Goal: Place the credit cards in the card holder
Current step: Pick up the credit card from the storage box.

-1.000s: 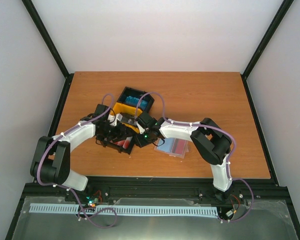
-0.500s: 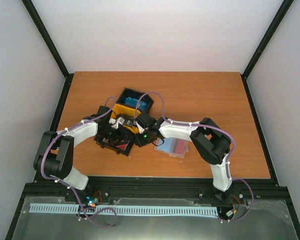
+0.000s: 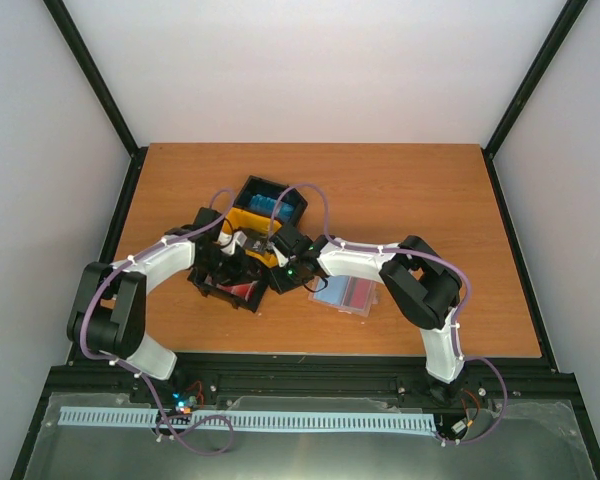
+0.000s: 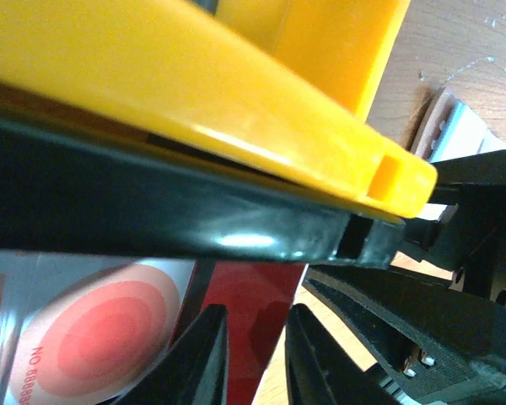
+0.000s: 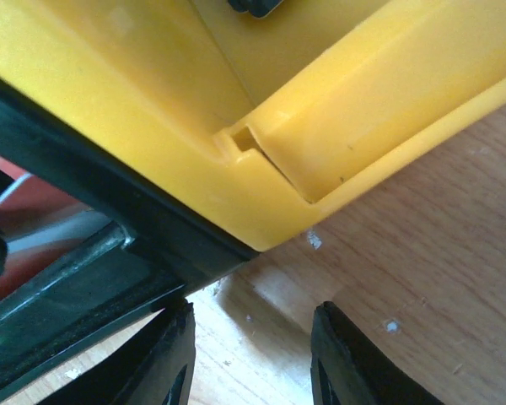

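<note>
— Where does the card holder lie?
— Flat on the bench, just right of the tray and apart from it. It lies open, with light blue and red patches showing on it.

— And the cards?
— The blue cards sit in the far black bin. The red cards sit in the near black bin, on the other side of the yellow bin.

— How does the left tool stand?
— It hangs over the near black bin with its fingers only a narrow gap apart. A red card shows through that gap. Nothing seems to be pinched.

— And the right tool?
— It is partly open at the outer corner of the yellow bin. Only bare wood shows between its fingers, and it holds nothing.
</note>
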Tool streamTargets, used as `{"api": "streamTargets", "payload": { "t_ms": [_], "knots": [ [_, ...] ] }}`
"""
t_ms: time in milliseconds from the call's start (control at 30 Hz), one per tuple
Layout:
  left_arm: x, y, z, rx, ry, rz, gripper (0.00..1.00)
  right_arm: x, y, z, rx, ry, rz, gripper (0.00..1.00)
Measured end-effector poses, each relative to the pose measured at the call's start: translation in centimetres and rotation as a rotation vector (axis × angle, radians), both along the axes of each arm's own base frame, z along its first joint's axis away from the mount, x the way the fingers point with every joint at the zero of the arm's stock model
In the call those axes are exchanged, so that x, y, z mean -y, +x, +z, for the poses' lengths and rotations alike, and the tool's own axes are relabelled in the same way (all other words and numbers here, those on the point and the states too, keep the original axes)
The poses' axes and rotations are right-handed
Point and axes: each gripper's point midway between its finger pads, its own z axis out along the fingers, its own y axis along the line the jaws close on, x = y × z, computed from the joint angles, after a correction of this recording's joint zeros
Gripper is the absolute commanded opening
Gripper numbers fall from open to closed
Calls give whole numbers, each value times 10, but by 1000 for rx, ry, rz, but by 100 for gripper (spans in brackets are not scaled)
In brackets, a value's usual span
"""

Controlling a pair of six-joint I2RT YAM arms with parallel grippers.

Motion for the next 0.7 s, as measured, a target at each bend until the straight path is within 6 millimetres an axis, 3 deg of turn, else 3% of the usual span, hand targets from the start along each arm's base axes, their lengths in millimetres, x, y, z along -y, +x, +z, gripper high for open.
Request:
{"api": "streamTargets", "payload": {
  "t_ms": [167,400,567,700],
  "knots": [
    [-8,3,-2,16,58,-5,13,1,2,0,5,-5,-12,40],
    [-16,0,-7,18,113,-16,15,1,3,0,6,-7,-21,40],
    [-15,-1,-7,25,109,-32,1,2,3,-1,7,-9,-25,40],
    [-18,2,-5,54,127,-41,1,3,5,0,18,-14,-33,43]
  ]
}}
